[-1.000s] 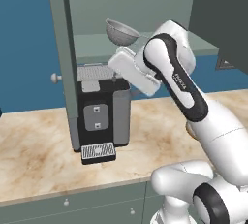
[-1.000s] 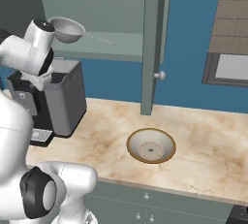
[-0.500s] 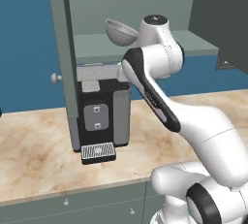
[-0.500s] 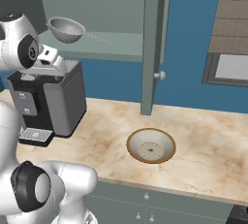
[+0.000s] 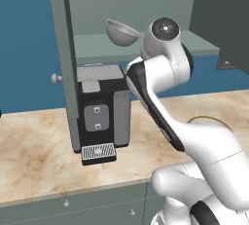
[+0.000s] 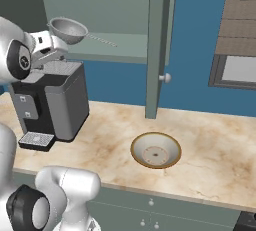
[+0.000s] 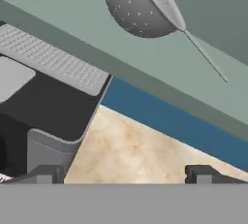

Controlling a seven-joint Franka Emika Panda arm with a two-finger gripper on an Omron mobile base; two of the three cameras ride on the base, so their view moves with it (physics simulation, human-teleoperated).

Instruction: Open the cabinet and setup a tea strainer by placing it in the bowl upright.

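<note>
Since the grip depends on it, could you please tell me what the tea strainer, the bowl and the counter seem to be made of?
Tea strainer: looks like dull grey metal, dotted with small holes, with a thin wire handle.
Bowl: matte tan, perhaps ceramic or wood; the render leaves it open.
Counter: looks like polished beige stone, with marble-like brown veins.

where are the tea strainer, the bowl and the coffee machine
tea strainer (image 6: 67, 29), right base view, outside of its mesh cup
bowl (image 6: 156, 150), right base view, inner floor
coffee machine (image 5: 99, 114), left base view, black front face
</note>
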